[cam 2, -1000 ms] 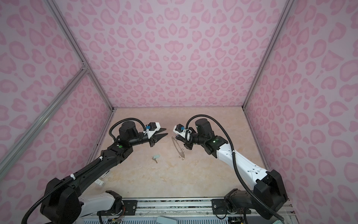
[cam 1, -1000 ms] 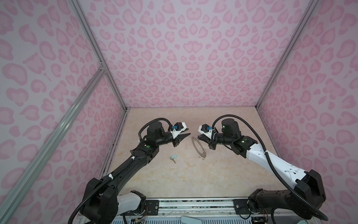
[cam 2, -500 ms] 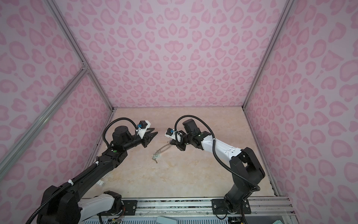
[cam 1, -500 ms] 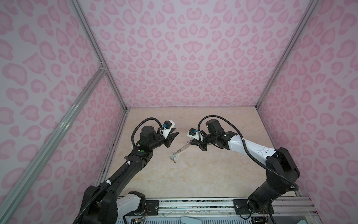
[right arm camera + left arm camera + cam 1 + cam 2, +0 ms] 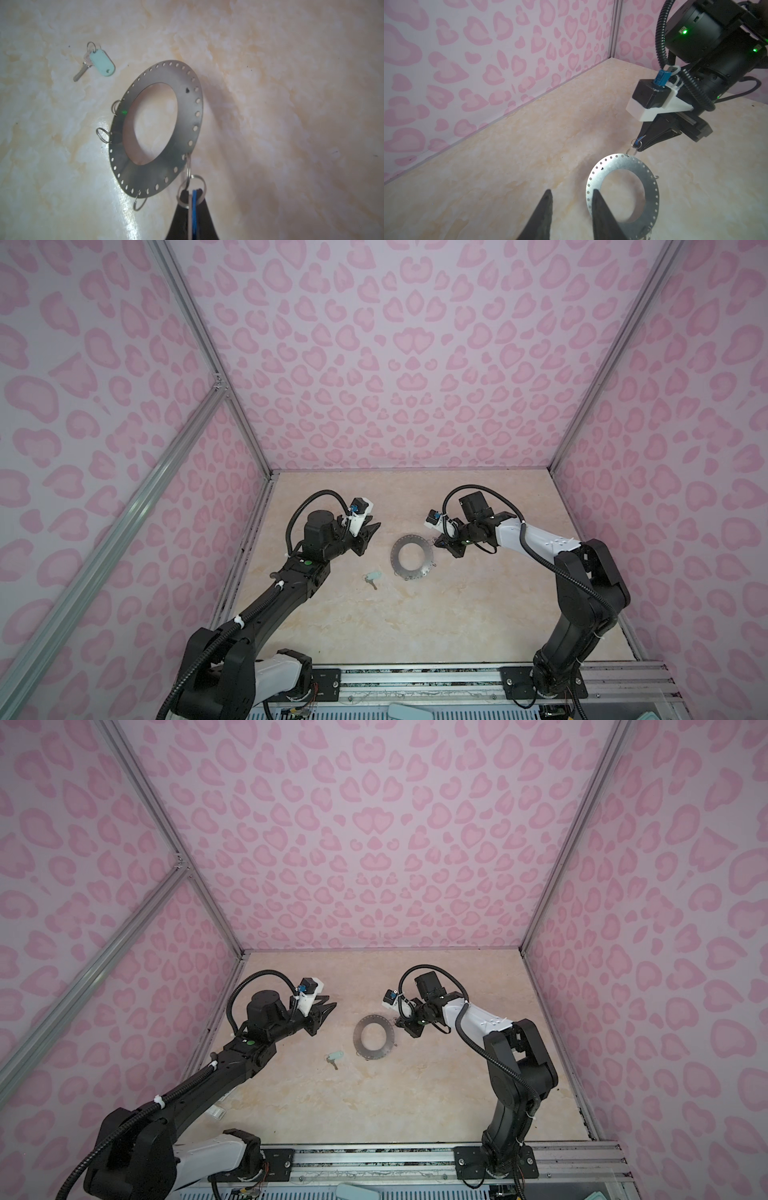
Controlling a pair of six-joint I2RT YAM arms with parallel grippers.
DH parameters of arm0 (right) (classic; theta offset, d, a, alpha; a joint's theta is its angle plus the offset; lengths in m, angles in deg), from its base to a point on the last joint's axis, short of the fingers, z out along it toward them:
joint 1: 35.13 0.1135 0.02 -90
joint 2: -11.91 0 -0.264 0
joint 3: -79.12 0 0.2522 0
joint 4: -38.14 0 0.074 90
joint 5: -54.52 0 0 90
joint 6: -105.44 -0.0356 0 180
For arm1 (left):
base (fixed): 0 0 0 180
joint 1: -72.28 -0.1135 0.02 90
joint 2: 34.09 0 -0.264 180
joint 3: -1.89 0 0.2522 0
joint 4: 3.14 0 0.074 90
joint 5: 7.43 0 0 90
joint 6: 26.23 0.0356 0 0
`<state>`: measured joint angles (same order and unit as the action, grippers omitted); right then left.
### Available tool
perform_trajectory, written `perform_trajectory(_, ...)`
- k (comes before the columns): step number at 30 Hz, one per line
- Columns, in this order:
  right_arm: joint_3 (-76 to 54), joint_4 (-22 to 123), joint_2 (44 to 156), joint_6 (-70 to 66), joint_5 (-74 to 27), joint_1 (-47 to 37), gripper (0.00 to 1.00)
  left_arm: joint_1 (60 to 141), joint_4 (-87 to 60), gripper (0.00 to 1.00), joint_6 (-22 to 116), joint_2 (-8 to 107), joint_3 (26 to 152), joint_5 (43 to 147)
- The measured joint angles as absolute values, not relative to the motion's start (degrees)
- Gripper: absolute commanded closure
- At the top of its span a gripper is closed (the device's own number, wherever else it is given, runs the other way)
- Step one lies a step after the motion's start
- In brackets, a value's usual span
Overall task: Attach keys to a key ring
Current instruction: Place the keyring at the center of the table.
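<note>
Shown close only from the right wrist: right gripper pinched tight on a blue tag with a pale edge-on strip beside it, joined by a split ring and a small loop to a rim hole of the key ring. Also there: three more wire loops on that rim, and the plain face of the mint-tagged key, pierced by one small hole.

From the left wrist: left gripper narrowly parted, holding nothing, near the key ring. Key ring tilted, raised at the right gripper's edge.

In both top views: mint-tagged key flat on the table, apart from the key ring, on the left gripper's side.
</note>
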<state>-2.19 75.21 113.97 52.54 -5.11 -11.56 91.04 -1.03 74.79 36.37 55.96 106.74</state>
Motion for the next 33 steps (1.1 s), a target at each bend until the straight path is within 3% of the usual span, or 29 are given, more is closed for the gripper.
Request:
perform_trajectory(11,-4.55,85.04,119.24,55.76,-17.49,-13.70,1.00,91.63,-2.38,0.65,73.88,41.86,58.98,106.76)
perform_trajectory(13,-4.55,85.66,119.52,56.15,-19.26,-13.87,0.95,91.68,-2.80,0.65,73.26,42.51,59.26,106.80)
perform_trajectory(20,-2.23,84.93,116.88,55.60,-24.94,-15.65,0.59,92.37,-6.66,0.60,73.35,44.57,61.38,106.78)
perform_trajectory(22,-0.85,83.75,114.67,55.30,-26.03,-16.78,0.54,93.10,-8.24,0.60,73.88,45.24,61.97,106.50)
perform_trajectory(29,6.51,78.25,103.96,54.84,-27.08,-20.45,0.56,97.62,-15.04,0.62,76.11,46.36,63.55,104.73)
perform_trajectory(33,13.73,70.27,95.42,56.83,-26.58,-17.61,0.59,100.48,-17.35,0.63,75.78,47.01,63.85,103.06)
